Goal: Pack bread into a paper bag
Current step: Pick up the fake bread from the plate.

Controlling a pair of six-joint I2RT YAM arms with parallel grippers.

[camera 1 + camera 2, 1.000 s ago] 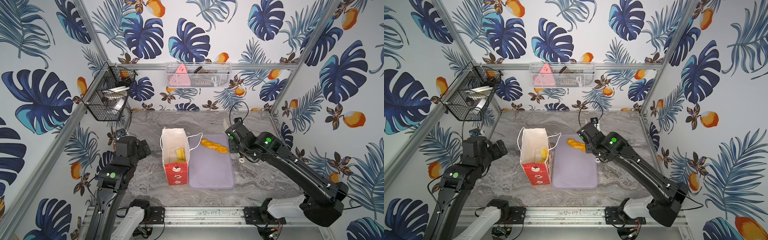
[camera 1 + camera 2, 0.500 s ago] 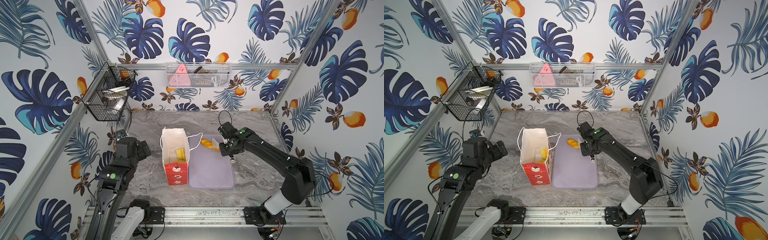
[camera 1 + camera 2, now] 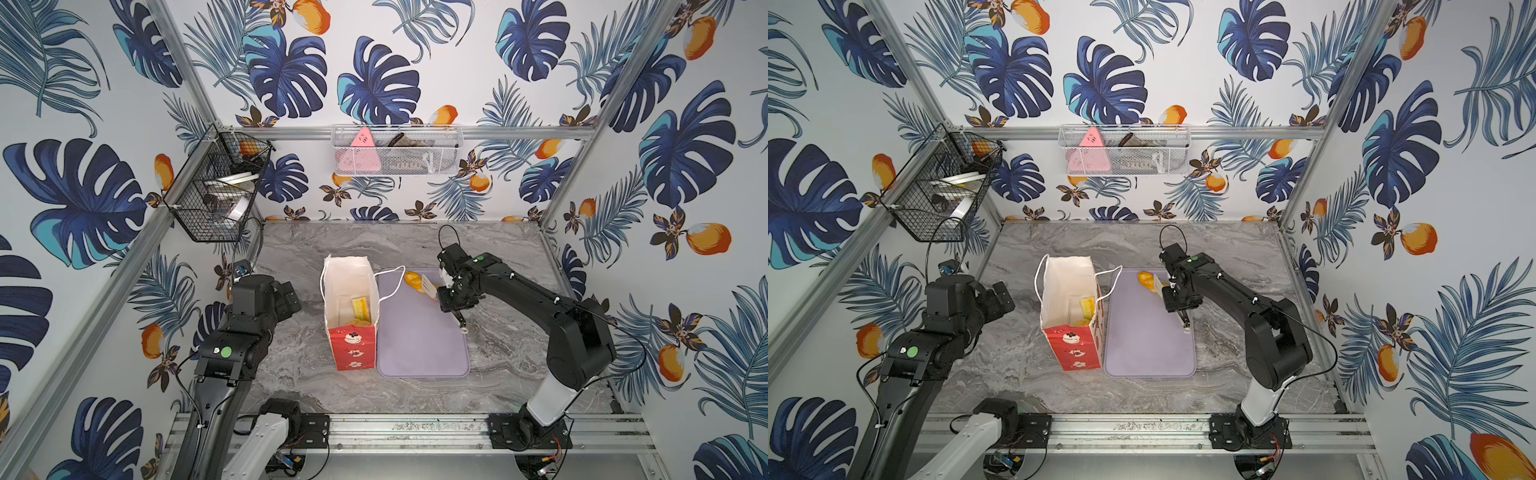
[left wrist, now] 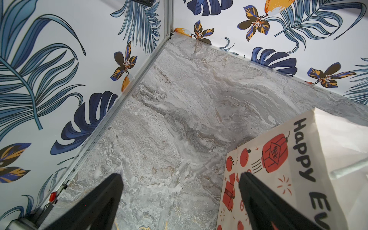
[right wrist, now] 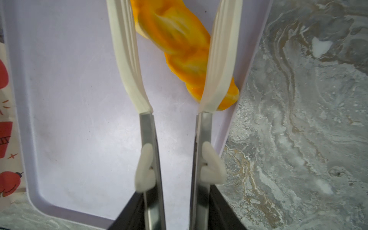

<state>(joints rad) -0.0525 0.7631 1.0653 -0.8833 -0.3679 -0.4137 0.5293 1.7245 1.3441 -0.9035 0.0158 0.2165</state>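
The tongs (image 5: 127, 59) stand blades apart astride the twisted loaf (image 5: 179, 39) on the tray (image 5: 69, 99), so pick-up is judged not yet done; next they must close, lift and carry it to the bag (image 3: 352, 349) across the tray.

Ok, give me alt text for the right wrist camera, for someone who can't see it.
White-tipped tongs in the right gripper straddle a twisted orange loaf lying on a lilac tray. Grey marble table shows beside the tray, and a sliver of the paper bag on its other side.

Overhead stereo pair sharing tabletop (image 3: 353, 243), wrist cameras close, downward
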